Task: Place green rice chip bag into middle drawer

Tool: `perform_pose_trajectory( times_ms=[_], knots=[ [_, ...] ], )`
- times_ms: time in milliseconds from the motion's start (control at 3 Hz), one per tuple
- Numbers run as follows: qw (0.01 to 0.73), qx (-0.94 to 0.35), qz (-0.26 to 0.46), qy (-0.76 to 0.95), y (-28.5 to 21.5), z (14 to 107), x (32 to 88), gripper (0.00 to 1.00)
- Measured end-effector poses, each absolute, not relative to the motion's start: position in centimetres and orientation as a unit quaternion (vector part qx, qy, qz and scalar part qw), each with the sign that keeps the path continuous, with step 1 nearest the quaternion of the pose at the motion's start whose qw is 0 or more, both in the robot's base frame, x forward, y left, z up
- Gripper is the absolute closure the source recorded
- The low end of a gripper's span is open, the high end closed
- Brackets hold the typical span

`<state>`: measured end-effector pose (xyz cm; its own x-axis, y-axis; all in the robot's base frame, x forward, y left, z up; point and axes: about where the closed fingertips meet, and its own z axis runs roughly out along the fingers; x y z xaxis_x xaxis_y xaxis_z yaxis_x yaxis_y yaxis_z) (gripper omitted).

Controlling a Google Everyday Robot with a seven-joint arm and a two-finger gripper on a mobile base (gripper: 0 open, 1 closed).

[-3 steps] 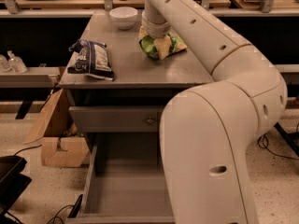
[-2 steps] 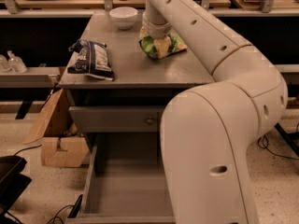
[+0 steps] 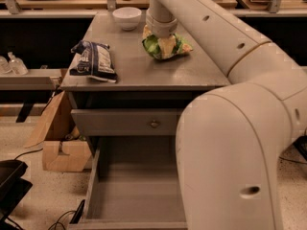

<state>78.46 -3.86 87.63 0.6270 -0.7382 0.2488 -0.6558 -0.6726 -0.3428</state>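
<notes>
The green rice chip bag (image 3: pixel 178 47) lies on the grey cabinet top (image 3: pixel 144 71), toward the back right. My gripper (image 3: pixel 161 33) comes down at a slant onto the bag's left part, and the wrist hides where it meets the bag. The middle drawer (image 3: pixel 129 190) stands pulled out below, a grey tray with a bare floor; my arm covers its right side.
A dark blue-and-white bag (image 3: pixel 94 60) lies on the top's left edge. A white bowl (image 3: pixel 127 17) sits at the back. A closed drawer front with a brass knob (image 3: pixel 154 124) is above the open drawer. A cardboard box (image 3: pixel 60 143) stands on the floor at left.
</notes>
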Motion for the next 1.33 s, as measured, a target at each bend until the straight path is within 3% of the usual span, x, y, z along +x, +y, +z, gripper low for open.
perform_pose_trajectory(
  times_ms=[333, 1333],
  knots=[
    [0.141, -0.892, -0.193, 0.383, -4.6, 91.4, 73.9, 1.0],
    [0.307, -0.86, -0.131, 0.385, -3.7, 96.3, 52.5, 1.0]
  ],
)
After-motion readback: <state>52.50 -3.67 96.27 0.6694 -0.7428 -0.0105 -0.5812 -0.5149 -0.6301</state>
